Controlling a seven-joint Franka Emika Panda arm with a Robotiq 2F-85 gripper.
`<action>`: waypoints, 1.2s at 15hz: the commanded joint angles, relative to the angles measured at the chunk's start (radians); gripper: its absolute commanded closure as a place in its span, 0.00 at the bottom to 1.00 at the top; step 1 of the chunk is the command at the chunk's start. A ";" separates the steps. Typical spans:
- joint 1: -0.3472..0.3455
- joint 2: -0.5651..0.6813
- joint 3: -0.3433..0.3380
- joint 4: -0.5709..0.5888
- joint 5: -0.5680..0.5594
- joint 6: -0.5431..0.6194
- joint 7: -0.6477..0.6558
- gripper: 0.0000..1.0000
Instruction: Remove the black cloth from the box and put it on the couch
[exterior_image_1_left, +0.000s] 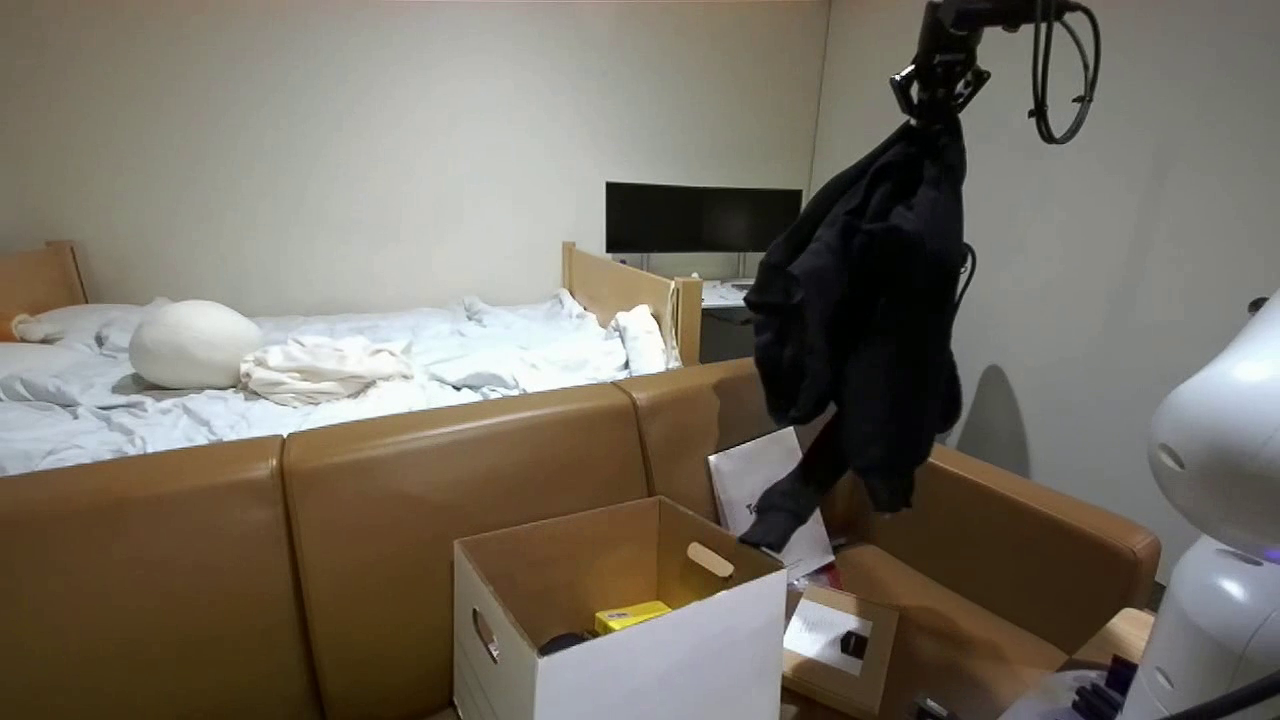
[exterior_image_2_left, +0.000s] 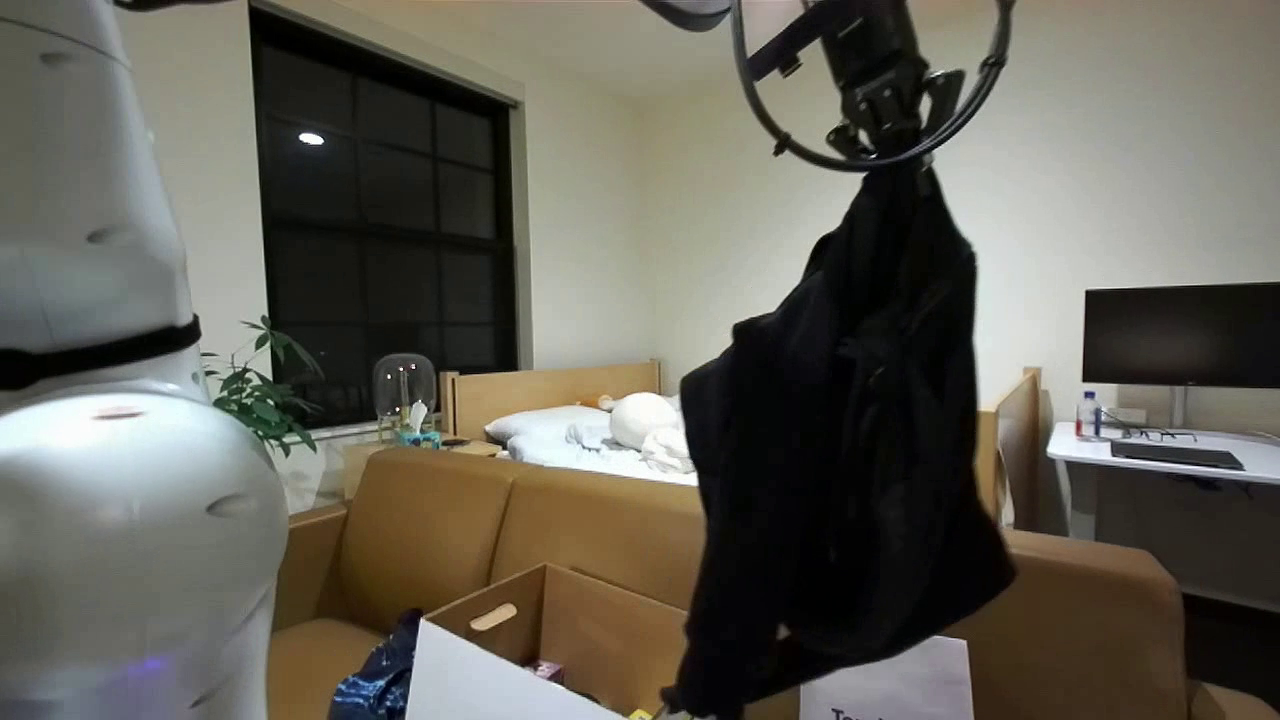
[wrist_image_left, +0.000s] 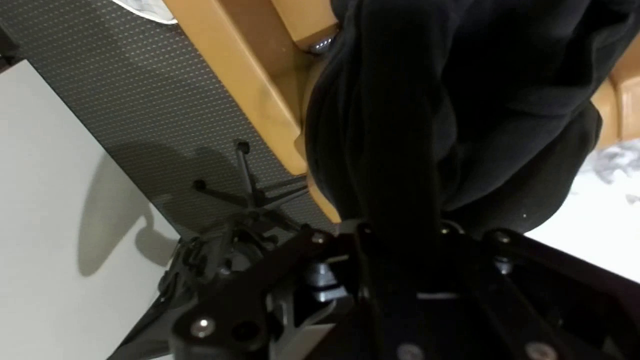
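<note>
In an exterior view, left to right, relative to the end effector (exterior_image_1_left: 935, 118). Far left, lower: bed (exterior_image_1_left: 615, 283), with a round white cushion (exterior_image_1_left: 195, 345) and crumpled white fabric (exterior_image_1_left: 325, 370) just beside it. Brown couch (exterior_image_1_left: 470, 450) runs along below, from far left to lower right. White box (exterior_image_1_left: 660, 670) well below, off to the left, in front of the couch's backrest; base cut off by the frame. In it: yellow item (exterior_image_1_left: 632, 615) and a dark object (exterior_image_1_left: 563, 641), mostly hidden. Black monitor (exterior_image_1_left: 703, 218) left, a bit lower, farther back, on a white table (exterior_image_1_left: 722, 292). Printed sheet (exterior_image_1_left: 750, 470) well below, to the left, tilted. Black cloth (exterior_image_1_left: 870, 310) directly below, hanging in the air; end effector closed on its bunched top. Sleeve-like lower end overlaps the box corner in this view, can't tell if touching. Flat brown box (exterior_image_1_left: 875, 660) far below, near the white box. White robot arm (exterior_image_1_left: 1230, 440) to the right, lower. Wrist view: cloth straight ahead of the end effector, wheeled chair base (wrist_image_left: 254, 199) off left.
</note>
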 joint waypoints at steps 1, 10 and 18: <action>-0.067 0.144 -0.060 0.184 0.072 0.047 0.040 0.96; -0.065 0.295 0.004 0.003 0.187 0.262 0.245 0.96; -0.065 0.356 0.005 -0.261 0.246 0.310 0.415 0.77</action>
